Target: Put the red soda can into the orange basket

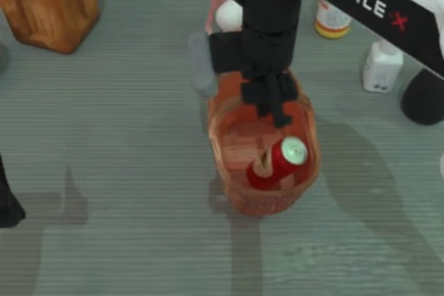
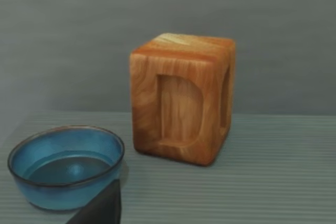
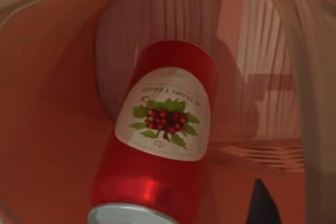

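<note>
Nearest the overhead camera is the right arm, a black limb with a white AgileX-marked link, reaching in from the upper right so that its right gripper (image 1: 276,105) hangs over the far half of the orange basket (image 1: 225,119). Whether its jaws stand apart or together cannot be told: from above the fingers read only as a dark block, and the right wrist view catches just one dark tip at its edge. Nothing is between them; they are clear of the red soda can (image 1: 276,163), which lies tilted on its side inside the basket, silver top toward the basket's right wall. In the right wrist view the can (image 3: 157,145) fills the frame, its white label with green leaves and red berries facing up, the basket's woven orange wall (image 3: 47,108) curving round it.

Around the basket, a grey object (image 1: 202,65) sits at its upper left rim, and a pink-white object (image 1: 223,12) shows partly behind the arm. Farther right stand a yellow-based bottle (image 1: 331,22) and a white bottle (image 1: 381,67). A wooden box (image 1: 48,1) occupies the top left corner.

All rests on a grey ribbed table (image 1: 104,143) before a plain grey backdrop. The left gripper is barely visible; its wrist view shows the wooden box (image 2: 181,98) and a blue bowl (image 2: 65,163).
</note>
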Robot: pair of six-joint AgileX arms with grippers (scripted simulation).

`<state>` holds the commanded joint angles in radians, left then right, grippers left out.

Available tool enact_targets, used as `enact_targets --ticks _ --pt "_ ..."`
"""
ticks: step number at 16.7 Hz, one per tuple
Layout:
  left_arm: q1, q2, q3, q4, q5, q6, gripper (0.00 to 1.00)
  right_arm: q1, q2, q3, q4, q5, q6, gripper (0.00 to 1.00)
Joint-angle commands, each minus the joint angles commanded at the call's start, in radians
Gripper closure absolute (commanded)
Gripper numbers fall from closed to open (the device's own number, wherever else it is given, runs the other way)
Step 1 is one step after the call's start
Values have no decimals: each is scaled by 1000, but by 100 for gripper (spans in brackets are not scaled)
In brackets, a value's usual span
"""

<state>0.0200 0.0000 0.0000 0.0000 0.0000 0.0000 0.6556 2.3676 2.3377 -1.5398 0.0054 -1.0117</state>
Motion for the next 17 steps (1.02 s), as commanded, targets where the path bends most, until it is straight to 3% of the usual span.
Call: enact_targets --ticks 12,17 --pt "0 0 0 0 0 0 0 -2 2 4 -3 0 -1 100" --pt "0 0 0 0 0 0 0 -16 30 167 -138 0 -20 100"
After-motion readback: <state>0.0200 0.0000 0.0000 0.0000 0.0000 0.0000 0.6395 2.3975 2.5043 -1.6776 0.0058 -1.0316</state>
